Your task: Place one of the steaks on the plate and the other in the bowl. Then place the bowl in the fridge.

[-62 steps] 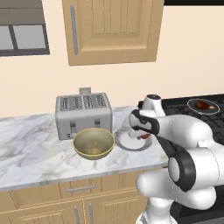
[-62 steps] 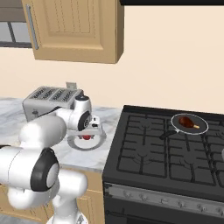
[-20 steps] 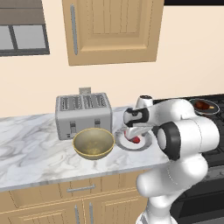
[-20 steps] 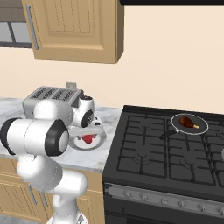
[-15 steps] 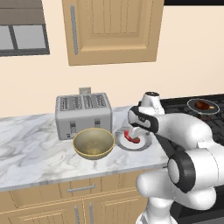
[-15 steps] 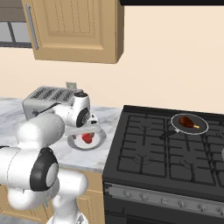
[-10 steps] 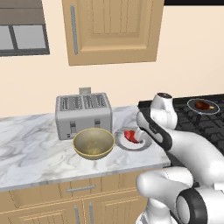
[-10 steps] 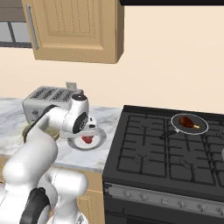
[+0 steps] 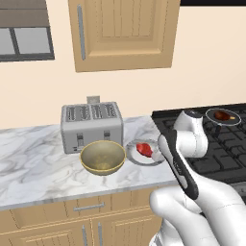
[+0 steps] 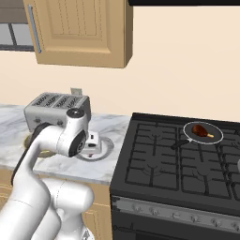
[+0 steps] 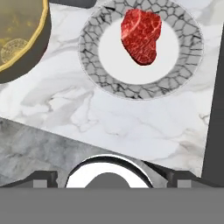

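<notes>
The bright red steak (image 11: 141,35) lies flat on the ribbed-rim plate (image 11: 89,65), slightly off centre. Left of the plate stands the tan-yellow bowl (image 9: 102,157), with nothing in it; the hand view catches its rim (image 11: 41,41) too. My gripper (image 11: 113,178) hovers above the counter on the near side of the plate, open, with nothing between its fingertips (image 11: 43,177). From the right base view the hand (image 10: 93,143) is beside the plate (image 10: 105,151). The dark reddish-brown steak (image 10: 201,130) rests in a frying pan on the stove. The fridge is out of view.
A steel toaster (image 9: 91,126) stands behind the bowl against the wall. The black gas stove (image 10: 178,164) borders the counter on the right, with the pan (image 9: 222,116) on a back burner. A wooden wall cabinet (image 9: 122,33) hangs above the marble counter (image 9: 33,163).
The gripper let go of the red steak, which now lies on the plate. The hand has drawn back and up from the plate, and the arm has swung toward the stove side.
</notes>
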{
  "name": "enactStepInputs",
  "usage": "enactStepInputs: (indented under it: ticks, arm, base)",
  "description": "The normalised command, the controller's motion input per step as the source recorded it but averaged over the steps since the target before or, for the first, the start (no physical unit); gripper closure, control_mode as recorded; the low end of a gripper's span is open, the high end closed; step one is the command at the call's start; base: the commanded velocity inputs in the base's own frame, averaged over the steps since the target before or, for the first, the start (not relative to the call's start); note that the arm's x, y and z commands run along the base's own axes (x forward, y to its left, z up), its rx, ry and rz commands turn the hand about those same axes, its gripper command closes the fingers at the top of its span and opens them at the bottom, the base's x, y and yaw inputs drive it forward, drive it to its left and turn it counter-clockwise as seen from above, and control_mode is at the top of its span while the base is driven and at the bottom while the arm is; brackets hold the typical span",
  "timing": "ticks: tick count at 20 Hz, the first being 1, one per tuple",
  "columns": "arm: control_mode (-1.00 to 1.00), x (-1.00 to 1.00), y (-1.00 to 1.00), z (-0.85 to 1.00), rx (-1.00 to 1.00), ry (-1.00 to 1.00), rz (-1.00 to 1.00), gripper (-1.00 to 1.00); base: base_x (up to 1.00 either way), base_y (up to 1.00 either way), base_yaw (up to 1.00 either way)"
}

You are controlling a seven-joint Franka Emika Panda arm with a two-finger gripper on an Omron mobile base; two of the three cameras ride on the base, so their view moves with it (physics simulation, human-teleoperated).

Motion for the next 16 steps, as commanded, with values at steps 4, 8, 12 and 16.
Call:
enactStepInputs:
  ticks: [4, 8, 12, 16]
  arm:
    - [-1.0, 0.01, 0.0, 0.41, -0.07, 0.16, -0.16, -1.0]
    - [-1.0, 0.01, -0.01, 0.23, -0.03, 0.13, -0.05, -1.0]
    - [-1.0, -0.08, 0.0, 0.0, 0.0, -0.01, -0.01, -1.0]
    - [-1.0, -0.54, -0.13, 0.0, 0.0, -0.03, -0.17, -1.0]
  base:
    - [0.0, 0.0, 0.0]
    - [0.0, 0.0, 0.0]
    - [0.0, 0.0, 0.0]
    - [0.0, 0.0, 0.0]
